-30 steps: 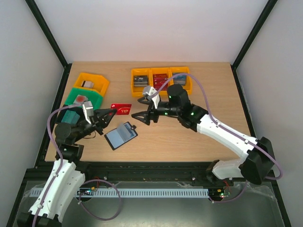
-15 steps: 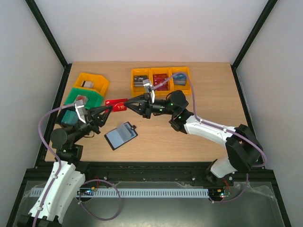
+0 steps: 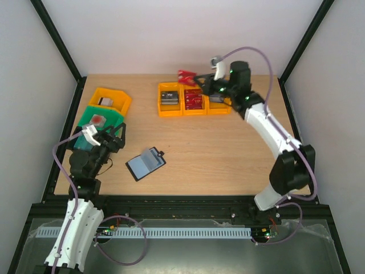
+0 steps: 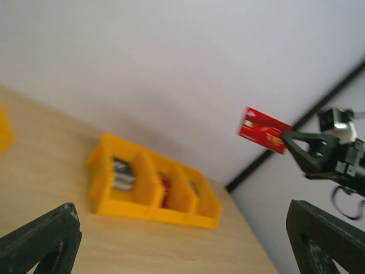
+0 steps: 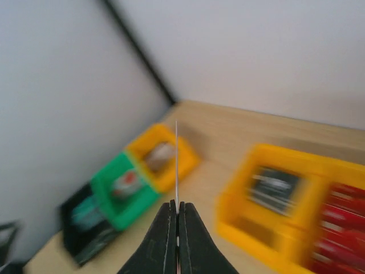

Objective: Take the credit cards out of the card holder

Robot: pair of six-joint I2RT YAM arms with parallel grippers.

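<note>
Counter [image 3: 228,148] of pale wood carries everything. At its far edge stands a yellow bin [image 3: 171,112] with three compartments. The left compartment holds dark grey cards [image 3: 169,97], the middle one red cards [image 3: 193,99], and the right one is mostly hidden by the arm. At the left side sit a single yellow bin [image 3: 117,105] and, just in front of it, a green bin [image 3: 114,121].

Toward the front, left of centre, the card holder [image 3: 146,164] lies open and flat. It is a small black wallet showing a grey-blue inside, with a short snap tab at its far right corner. No gripper touches it.

A red card [image 3: 186,74] is up in the air above the far edge, over the middle compartment of the three-part bin. The right gripper [image 3: 197,77] has its fingers pressed together on one end of it. In the right wrist view the card shows only as a thin edge. The left wrist view shows its red face with a pale mark, too blurred to read.

The left gripper [image 3: 117,138] is held well above the table at the left, near the green bin, with its fingers spread wide apart and nothing between them.
</note>
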